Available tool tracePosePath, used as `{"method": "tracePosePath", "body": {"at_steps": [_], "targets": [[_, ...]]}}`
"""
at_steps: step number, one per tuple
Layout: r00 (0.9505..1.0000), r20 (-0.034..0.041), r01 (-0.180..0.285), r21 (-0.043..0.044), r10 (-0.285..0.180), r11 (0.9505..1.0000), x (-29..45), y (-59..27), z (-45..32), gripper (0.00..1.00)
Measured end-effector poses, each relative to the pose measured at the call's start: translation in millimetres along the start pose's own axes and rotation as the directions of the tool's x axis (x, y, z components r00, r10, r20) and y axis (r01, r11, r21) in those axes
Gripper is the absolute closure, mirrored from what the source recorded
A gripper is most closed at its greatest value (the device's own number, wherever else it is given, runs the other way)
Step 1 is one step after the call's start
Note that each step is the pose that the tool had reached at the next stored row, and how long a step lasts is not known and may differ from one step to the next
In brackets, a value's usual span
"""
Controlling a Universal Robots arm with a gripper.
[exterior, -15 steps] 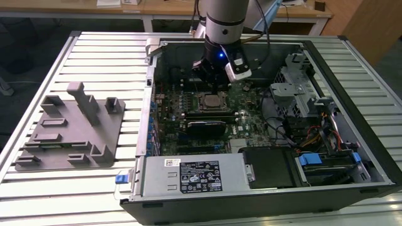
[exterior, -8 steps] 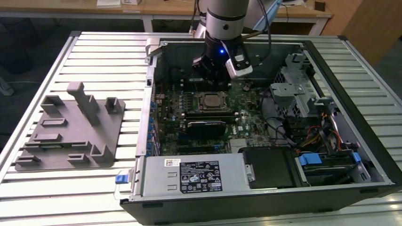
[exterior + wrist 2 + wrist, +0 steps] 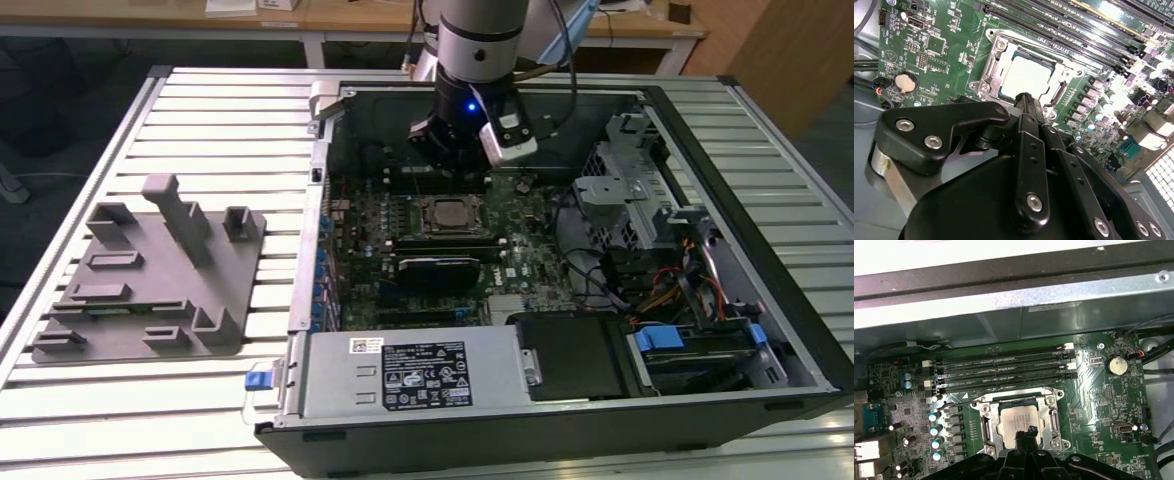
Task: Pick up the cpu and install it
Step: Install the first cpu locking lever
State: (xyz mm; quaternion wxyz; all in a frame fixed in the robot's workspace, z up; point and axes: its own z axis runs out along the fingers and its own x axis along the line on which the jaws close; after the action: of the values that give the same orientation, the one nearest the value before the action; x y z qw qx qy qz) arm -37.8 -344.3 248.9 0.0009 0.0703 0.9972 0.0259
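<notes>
The cpu (image 3: 1015, 421) is seen seated in the socket frame (image 3: 985, 426), with the gripper (image 3: 1027, 433) just above.
Fingers (image 3: 1027, 102) are drawn together, empty; the socket could be damaged if a misaligned cpu is pressed.

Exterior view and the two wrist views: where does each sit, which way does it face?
Exterior view: off the arm, looking down into the open computer case; arm and gripper above the motherboard.
Second wrist view: on the arm, looking past the gripper at the cpu.
First wrist view: likewise, gripper and cpu from another side.
Shared: cpu in its socket.
</notes>
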Motion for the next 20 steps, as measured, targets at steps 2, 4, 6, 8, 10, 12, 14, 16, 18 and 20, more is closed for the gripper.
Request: {"method": "tracePosePath", "body": {"at_steps": [2,4,6,8,10,12,14,16,18,20], "targets": [[1.0,0.0,0.0,0.0001,0.0,1.0,0.5,-0.1,-0.1,0.89],[1.0,-0.0001,0.0,0.0002,0.0,1.0,2.0,-0.3,-0.1,0.89],[1.0,0.0,0.0,0.0,0.0,1.0,3.8,-0.5,0.0,0.89],[1.0,0.0,0.0,0.0,0.0,1.0,6.6,-1.0,-0.1,0.89],[1.0,-0.0001,0.0,0.0001,0.0,1.0,10.7,-1.6,-0.1,0.89],[1.0,-0.0001,0.0,0.0,0.0,1.0,14.8,-2.1,-0.1,0.89],[1.0,-0.0001,0.0,0.0001,0.0,1.0,18.8,-2.7,-0.1,0.89],[1.0,0.0,0.0,0.0,0.0,1.0,23.0,-3.3,-0.1,0.89],[1.0,0.0,0.0,0.0,0.0,1.0,27.5,-3.9,-0.1,0.89],[1.0,0.0,0.0,0.0,0.0,1.0,32.8,-4.6,-0.2,0.89]]}}
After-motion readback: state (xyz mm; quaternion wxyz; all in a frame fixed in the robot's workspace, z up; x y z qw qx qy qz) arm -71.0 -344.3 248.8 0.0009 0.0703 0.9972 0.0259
